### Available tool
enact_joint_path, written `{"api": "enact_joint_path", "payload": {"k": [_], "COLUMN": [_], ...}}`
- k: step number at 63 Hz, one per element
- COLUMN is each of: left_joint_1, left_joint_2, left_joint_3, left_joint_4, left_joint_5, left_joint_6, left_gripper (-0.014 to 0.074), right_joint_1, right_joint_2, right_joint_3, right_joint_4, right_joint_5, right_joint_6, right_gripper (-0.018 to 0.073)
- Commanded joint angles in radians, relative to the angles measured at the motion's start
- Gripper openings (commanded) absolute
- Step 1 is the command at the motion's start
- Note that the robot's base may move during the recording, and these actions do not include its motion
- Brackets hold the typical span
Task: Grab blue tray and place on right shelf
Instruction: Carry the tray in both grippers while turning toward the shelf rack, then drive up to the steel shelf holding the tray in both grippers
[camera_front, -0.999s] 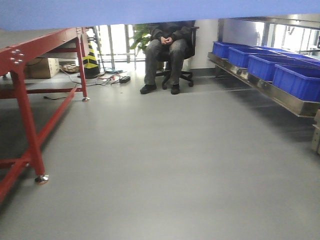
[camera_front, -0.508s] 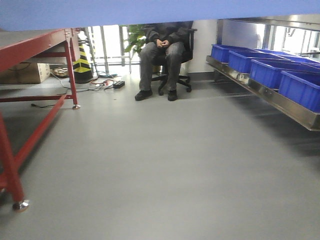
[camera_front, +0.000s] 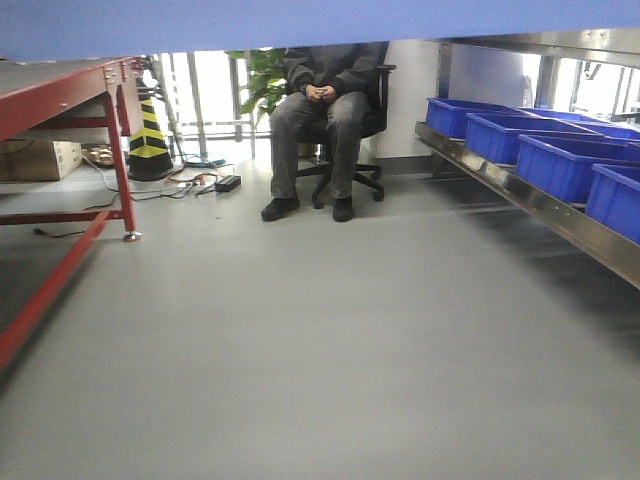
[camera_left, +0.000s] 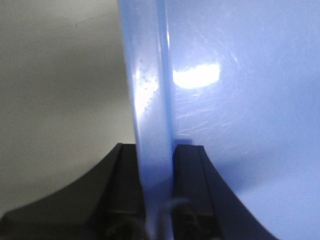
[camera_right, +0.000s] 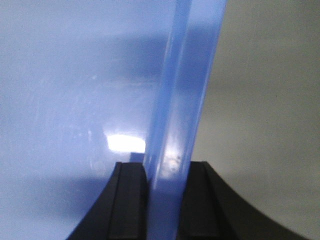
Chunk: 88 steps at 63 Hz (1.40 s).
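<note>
Up front, exterior view: blue tray (camera_front: 320, 25) shows only as a pale blue band across the top edge, above the grey floor (camera_front: 320, 350). No jaws in this view. Right shelf (camera_front: 530, 200) runs along the right side, its steel rail carrying a row of dark blue bins (camera_front: 560, 165). Red-framed table (camera_front: 60, 90) at left; seated person (camera_front: 320, 110) and striped cone (camera_front: 148, 140) at the back.

Left wrist view: left gripper (camera_left: 157, 155) is clamped on the tray rim. The rim stands upright between the two black fingers (camera_left: 187, 170), touching both. The tray's glossy face (camera_left: 240, 100) spreads out on the right side of the jaws, floor on the left.

Right wrist view: right gripper (camera_right: 162, 170) is likewise closed on the rim, which is pinched between its fingers (camera_right: 130, 200). Tray face (camera_right: 75, 90) lies left of the jaws, floor on the right.
</note>
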Motion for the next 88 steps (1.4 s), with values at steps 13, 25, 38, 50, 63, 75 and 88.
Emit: {"api": "enact_joint_path", "payload": {"k": [13,25,38,50,63,75,88], "left_joint_1": [-0.001,-0.001,-0.001,-0.001,-0.001,-0.001,-0.001], "left_joint_2": [-0.029,-0.029,-0.029,-0.029,-0.029,-0.029,-0.029], "left_joint_3": [-0.018,-0.018,-0.018,-0.018,-0.018,-0.018,-0.018], "left_joint_4": [0.058,0.058,0.058,0.058,0.056,0.059,0.057], "left_joint_5": [0.085,0.085,0.085,0.085,0.085,0.085,0.085], "left_joint_6": [0.033,0.033,0.033,0.033,0.033,0.033,0.033], "left_gripper": [-0.0048,-0.0048,-0.0048,-0.0048,-0.0048,-0.0048,-0.0048], "right_joint_1": [-0.002,-0.002,-0.002,-0.002,-0.002,-0.002,-0.002], "right_joint_2": [-0.025,-0.024,-0.024,-0.024,-0.024,-0.024,-0.024], "right_joint_3": [-0.026,-0.026,-0.026,-0.026,-0.026,-0.026,-0.026], "right_joint_4": [-0.064,-0.064,-0.064,-0.064,-0.064,-0.064,-0.064], "right_joint_5": [-0.046,-0.046,-0.045,-0.047,-0.047,-0.047,-0.047], "right_joint_6": [-0.028,-0.028,-0.028,-0.028,-0.028,-0.028,-0.028], "right_gripper": [0.0056,0.0056,0.0056,0.0056,0.0056,0.0056,0.0056]}}
